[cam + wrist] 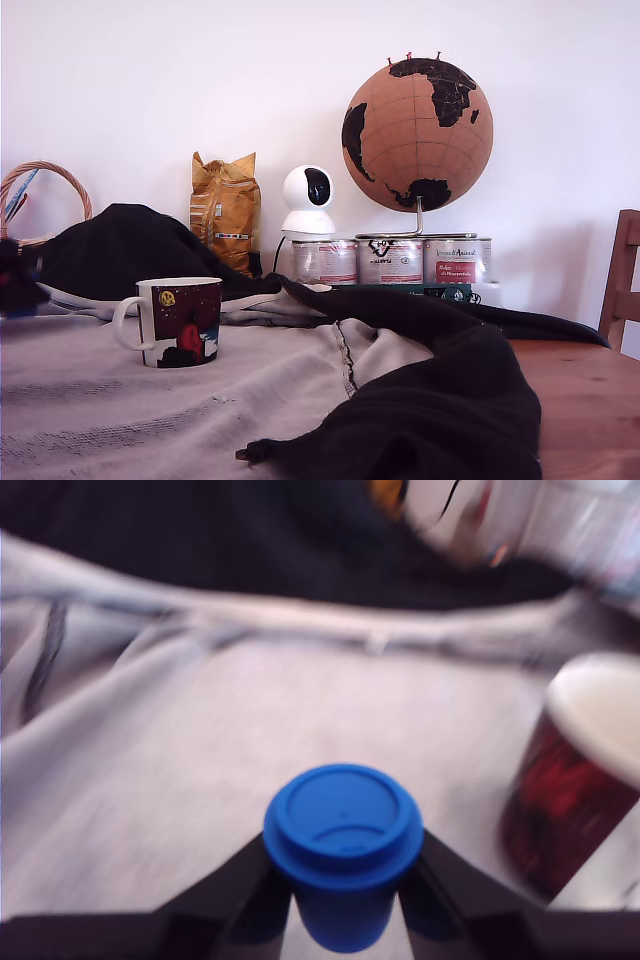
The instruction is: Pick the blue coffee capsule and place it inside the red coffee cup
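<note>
The blue coffee capsule is a bright blue pod with a round lid. It hangs above the grey cloth, with my gripper shut on it and one black finger on each side. The red coffee cup stands upright a short way off to one side, its white inside showing nothing in it. In the exterior view the cup sits on the grey cloth at the left, handle towards the exterior view's left. A dark blurred shape at that view's left edge is probably my gripper; the capsule is barely visible there.
A black garment lies across the table's front right, another dark heap behind the cup. At the back stand three silver tins, a cork globe, a white camera, a yellow bag and a basket. A chair is at the right.
</note>
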You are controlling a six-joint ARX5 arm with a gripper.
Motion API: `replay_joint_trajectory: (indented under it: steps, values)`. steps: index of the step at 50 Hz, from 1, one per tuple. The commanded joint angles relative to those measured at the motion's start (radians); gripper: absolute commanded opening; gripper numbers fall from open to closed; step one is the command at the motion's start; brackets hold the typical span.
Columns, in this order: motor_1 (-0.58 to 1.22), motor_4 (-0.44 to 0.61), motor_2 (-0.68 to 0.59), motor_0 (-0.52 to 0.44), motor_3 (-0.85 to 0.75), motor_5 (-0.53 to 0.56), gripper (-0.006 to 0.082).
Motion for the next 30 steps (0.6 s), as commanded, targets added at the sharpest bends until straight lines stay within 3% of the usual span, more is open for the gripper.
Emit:
replay_joint_trajectory:
  steps: [1, 16, 30]
  values:
    - [0.003, 0.029, 0.031, -0.018, 0.028, -0.034, 0.0075]
    - [0.003, 0.059, 0.142, -0.147, 0.007, -0.084, 0.0076]
    - [0.003, 0.047, 0.233, -0.249, -0.158, -0.023, 0.0076]
